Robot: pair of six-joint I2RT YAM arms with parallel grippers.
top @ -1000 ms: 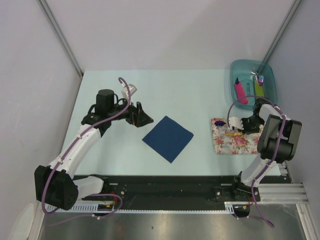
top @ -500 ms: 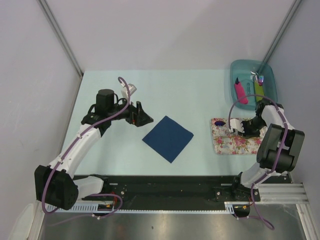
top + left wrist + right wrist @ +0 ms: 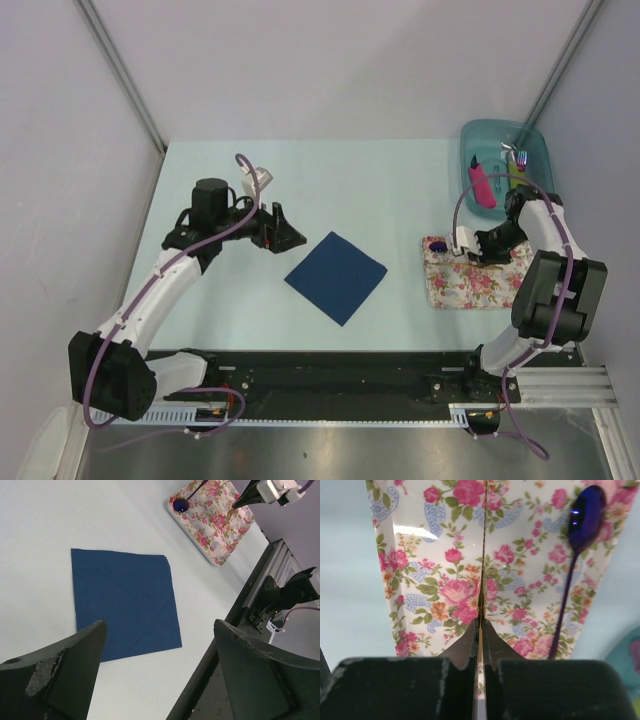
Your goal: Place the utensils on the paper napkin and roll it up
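Note:
The paper napkin (image 3: 336, 277) (image 3: 125, 602) lies flat, dark navy, in the middle of the table. My left gripper (image 3: 285, 232) (image 3: 160, 625) hovers open just beyond its far left corner, holding nothing. On the floral tray (image 3: 465, 285) (image 3: 420, 555) my right gripper (image 3: 472, 256) (image 3: 481, 622) is shut on the thin gold metal knife (image 3: 483, 555) (image 3: 231, 514), seen edge-on between its fingers. The knife's far end slants down over the tray. The purple spoon (image 3: 585, 510) (image 3: 180, 505) (image 3: 437, 245) lies on the tray to the right of the knife in the right wrist view, apart from the fingers.
A teal bin (image 3: 540, 150) at the back right holds pink-handled cutlery (image 3: 482, 185) and green-handled cutlery (image 3: 517, 175). The black rail (image 3: 330, 370) runs along the near table edge. Grey walls close the left, back and right sides.
My right gripper has shut on the metal knife, and it has risen a little over the tray. The left arm and napkin have not moved.

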